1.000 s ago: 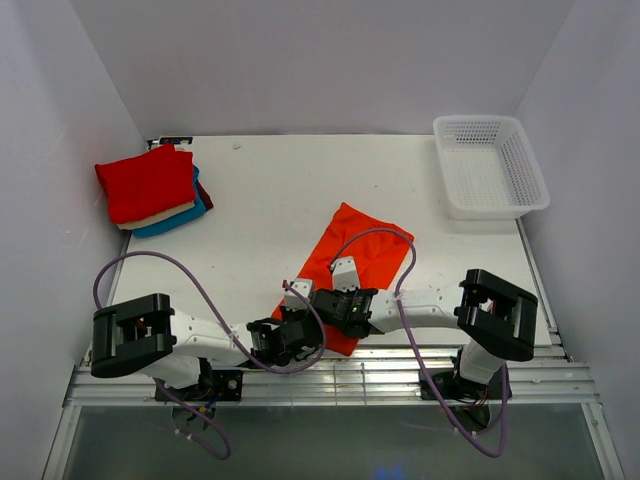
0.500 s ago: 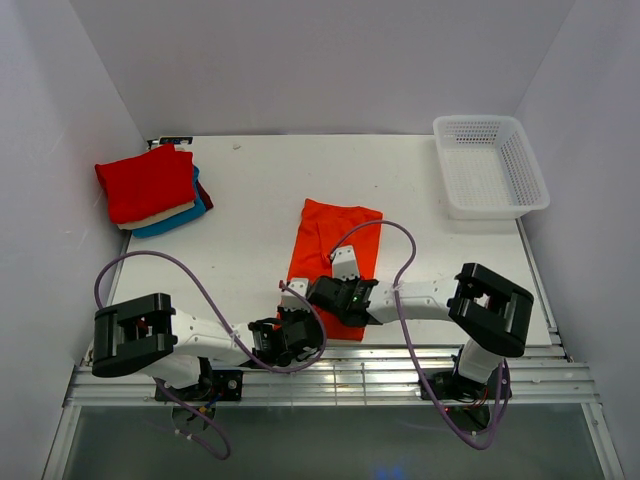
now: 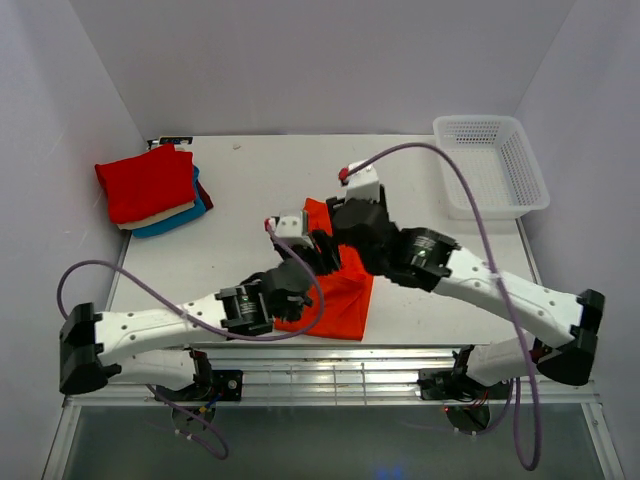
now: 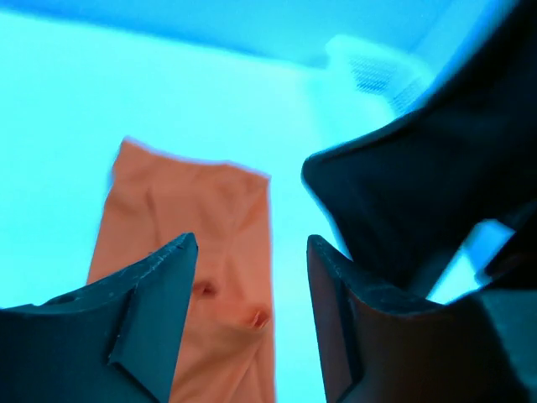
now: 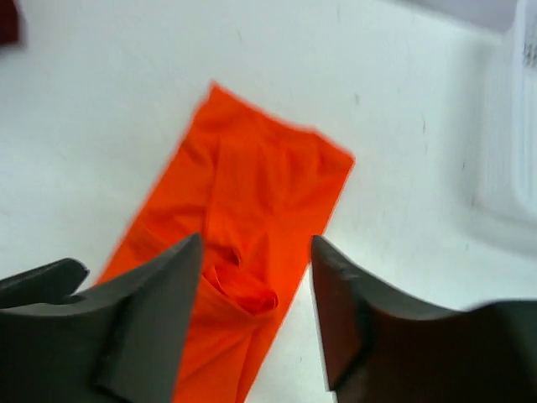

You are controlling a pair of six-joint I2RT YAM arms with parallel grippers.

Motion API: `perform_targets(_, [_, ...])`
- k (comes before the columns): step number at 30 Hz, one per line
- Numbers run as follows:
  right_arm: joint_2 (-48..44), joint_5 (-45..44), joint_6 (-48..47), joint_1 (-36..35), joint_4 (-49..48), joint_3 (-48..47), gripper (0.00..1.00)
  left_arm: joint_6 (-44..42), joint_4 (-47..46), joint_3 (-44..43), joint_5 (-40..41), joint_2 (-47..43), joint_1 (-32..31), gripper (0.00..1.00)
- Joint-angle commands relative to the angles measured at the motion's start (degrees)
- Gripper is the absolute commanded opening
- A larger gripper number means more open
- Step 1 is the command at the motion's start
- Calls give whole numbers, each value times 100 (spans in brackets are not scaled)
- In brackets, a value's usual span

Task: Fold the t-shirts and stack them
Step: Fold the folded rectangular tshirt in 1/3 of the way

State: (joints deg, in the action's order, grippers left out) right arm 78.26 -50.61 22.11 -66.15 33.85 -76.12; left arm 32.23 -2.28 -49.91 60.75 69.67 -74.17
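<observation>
An orange t-shirt (image 3: 345, 300) lies on the table as a long narrow strip, with a small bunched fold (image 5: 247, 294) near its middle. Both grippers hang above it, apart from the cloth. My left gripper (image 4: 250, 243) is open with nothing between its fingers, and in the top view it (image 3: 322, 248) sits over the strip's left side. Just to its right, my right gripper (image 5: 256, 243) is also open and holds nothing; from above it (image 3: 340, 240) hovers over the strip's far half. Folded t-shirts (image 3: 148, 183), red on cream and teal, are stacked at the far left.
A white mesh basket (image 3: 490, 165) stands at the far right corner and also shows at the right edge of the right wrist view (image 5: 508, 168). White walls close in the table (image 3: 250, 180) on three sides. The right arm's dark body (image 4: 419, 193) crowds the left wrist view.
Both grippers were shut low on the shirt's near end; they have opened, let go and risen farther over it. The shirt went from a slanted shape to a straight strip.
</observation>
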Motion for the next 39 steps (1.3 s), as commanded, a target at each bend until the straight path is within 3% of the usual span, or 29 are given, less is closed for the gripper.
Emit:
perform_targets(1, [-556, 583, -2182, 250, -1143, -1113, 68, -1956, -869, -404, -1930, -882, 629, 66])
perform_targets(2, [-566, 1927, -2506, 730, -1143, -1412, 70, -2018, -888, -492, -2458, -1007, 1171, 69])
perform_targets(3, [-575, 2680, -2701, 979, -1169, -1919, 78, -2097, -879, -598, -2933, -1095, 1394, 70])
perform_targets(4, [-523, 4150, -3068, 1207, -1187, -2151, 85, -2333, -862, -721, -3668, -1139, 1571, 71])
perform_targets(5, [-453, 4800, -3281, 1566, -1196, -2353, 90, -2466, -827, -1018, -3980, -1148, 1825, 73])
perform_targets(6, [-382, 5459, -3448, 1701, -1144, -2729, 100, -2502, -678, -1203, -4314, -1122, 1949, 78])
perform_targets(7, [-164, 6396, -3694, 1806, -1074, -2907, 95, -2476, -390, -1414, -5083, -1070, 2081, 79])
perform_targets(9, [318, 7009, -3688, 2131, -898, -3380, 92, -2310, -177, -1916, -6079, -885, 2590, 81])
perform_targets(10, [478, 7473, -3513, 2263, -889, -3462, 93, -1865, -211, -1978, -7250, -815, 2827, 81])
perform_targets(12, [707, 7767, -2514, 2720, -976, -3367, 100, -1074, -578, -1761, -8538, -614, 3880, 81])
perform_targets(13, [769, 7664, -2170, 2791, -1150, -2844, 96, -530, -1337, -1550, -9284, -499, 4371, 81])
perform_targets(14, [700, 7541, -1627, 2887, -1300, -2412, 96, 824, -1867, -1278, -10467, -359, 5290, 79])
perform_targets(15, [334, 7348, -1431, 2888, -1632, -1808, 96, 1551, -2525, -519, -10844, -36, 5682, 78])
perform_targets(16, [104, 6920, -1237, 2888, -2540, -409, 97, 2150, -3767, -119, -11091, 142, 6008, 75])
perform_targets(17, [-168, 6741, -1096, 2897, -3002, 266, 98, 2739, -4171, 241, -11311, 291, 6394, 75])
perform_targets(20, [-960, 5924, -638, 2915, -3639, 1919, 98, 2317, -3992, 1070, -11156, 495, 6477, 77])
perform_targets(24, [-1382, 5448, -208, 2889, -3393, 2820, 98, 1919, -3885, 1694, -10761, 556, 6459, 77])
perform_targets(26, [-1567, 5290, -23, 2801, -3603, 3206, 98, 1866, -3894, 1949, -10707, 548, 6468, 73])
perform_targets(27, [-1742, 5194, 39, 2774, -3578, 3469, 97, 1823, -3894, 2011, -10707, 513, 6459, 66])
perform_targets(30, [-2033, 4842, 206, 2608, -3403, 3708, 89, 1734, -3824, 2292, -10532, 188, 6389, 55])
perform_targets(31, [-2069, 4772, 302, 2555, -3393, 3753, 83, 1665, -3736, 2345, -10453, 83, 6319, 49])
perform_targets(32, [-2095, 4701, 355, 2424, -3393, 3797, 65, 1577, -3561, 2398, -10348, -127, 6249, 43])
perform_targets(33, [-2095, 4622, 399, 2336, -3228, 3902, 53, 1419, -3029, 2390, -10173, -233, 6153, 27])
perform_targets(34, [-2043, 4413, 443, 2178, -3192, 3946, 38, 1061, -2702, 2398, -9614, -330, 5917, 20])
perform_targets(35, [-1982, 4324, 548, 2107, -3174, 3999, 17, 883, -2394, 2363, -9286, -409, 5758, 16])
perform_targets(36, [-1833, 4270, 584, 2045, -3217, 4052, 10, 716, -1860, 2311, -8979, -462, 5608, 13])
perform_targets(39, [-1534, 4217, 742, 1738, -3514, 4280, 8, 223, -988, 2013, -7835, -201, 4896, 14])
